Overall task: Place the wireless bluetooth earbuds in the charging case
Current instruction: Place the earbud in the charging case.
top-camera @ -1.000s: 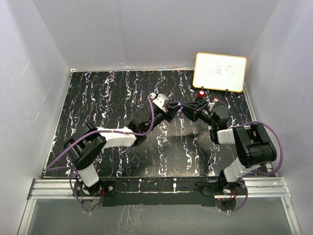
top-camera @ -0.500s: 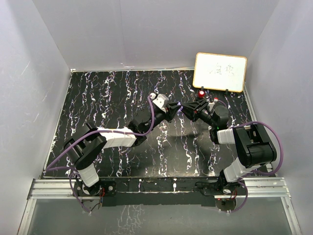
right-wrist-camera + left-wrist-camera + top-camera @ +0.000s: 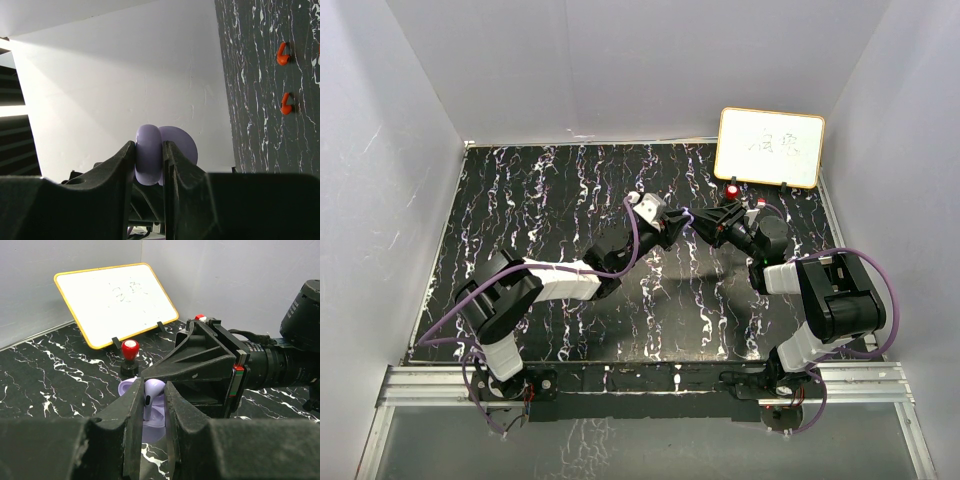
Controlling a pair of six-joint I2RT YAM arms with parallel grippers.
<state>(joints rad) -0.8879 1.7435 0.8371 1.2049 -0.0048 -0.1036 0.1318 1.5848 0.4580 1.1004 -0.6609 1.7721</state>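
My left gripper is shut on a pale purple earbud, held upright by its stem just above the open pale purple charging case. My right gripper is shut on that case, and the case's round lid stands open beside it. In the top view the two grippers, left and right, meet above the middle of the table with the case between them. Two red earbuds lie loose on the marbled table. The second purple earbud is not in view.
A yellow-framed whiteboard stands propped at the back right. A red-capped piece on a black stand sits just in front of it, and a second small red-and-white one is beside it. White walls close in the table.
My left gripper has hardly moved. The right gripper has stayed still.
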